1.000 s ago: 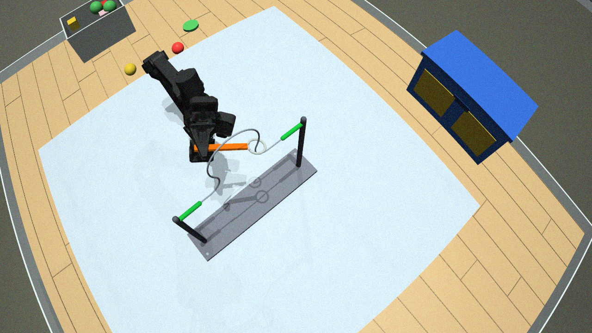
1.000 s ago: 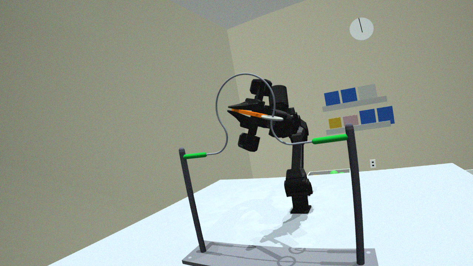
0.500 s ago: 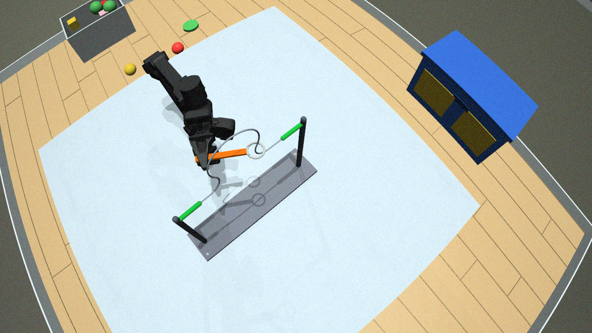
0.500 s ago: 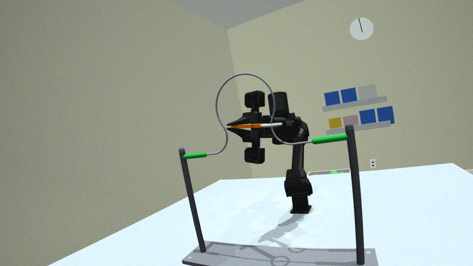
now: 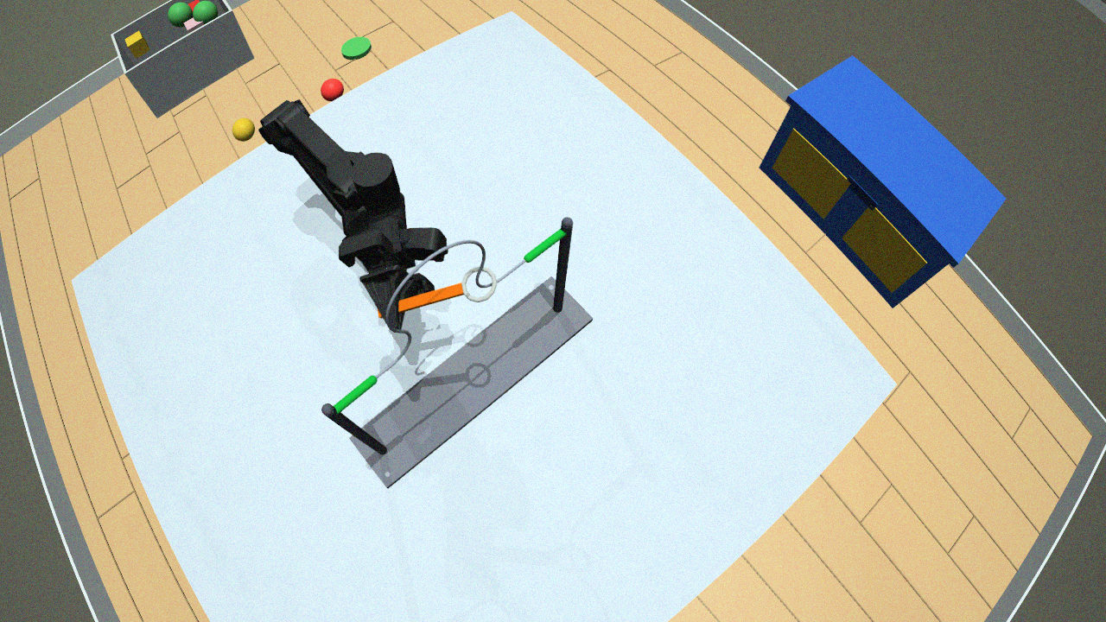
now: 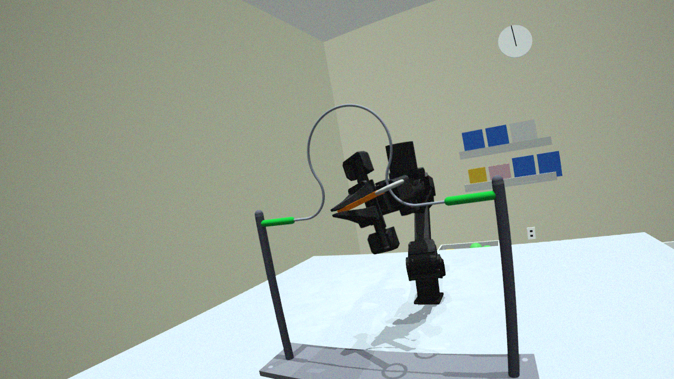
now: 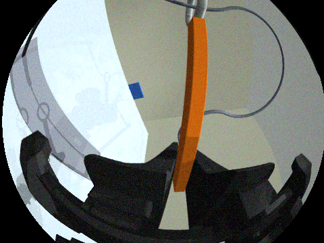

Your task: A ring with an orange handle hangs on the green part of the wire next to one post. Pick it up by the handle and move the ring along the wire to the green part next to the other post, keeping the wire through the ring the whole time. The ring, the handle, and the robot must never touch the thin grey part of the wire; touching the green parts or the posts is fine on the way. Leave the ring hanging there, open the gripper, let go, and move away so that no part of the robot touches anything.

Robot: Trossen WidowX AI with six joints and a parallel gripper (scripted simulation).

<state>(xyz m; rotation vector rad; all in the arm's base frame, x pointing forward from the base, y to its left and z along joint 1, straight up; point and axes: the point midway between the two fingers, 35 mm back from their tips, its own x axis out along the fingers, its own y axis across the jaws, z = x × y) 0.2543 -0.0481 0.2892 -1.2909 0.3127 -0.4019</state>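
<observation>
1. The gripper is clenched on the orange handle's far end, keeping the arm off the wire.
2. The ring encircles the grey wire, near the green part toward the desk's blue-cabinet edge.
3. Presumably the goal.

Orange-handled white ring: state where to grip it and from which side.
Grip the flat orange handle at its free end, away from the white ring, pads on the two broad faces. Come from the side away from the thin grey wire. The tool is shut on that end now.
</observation>
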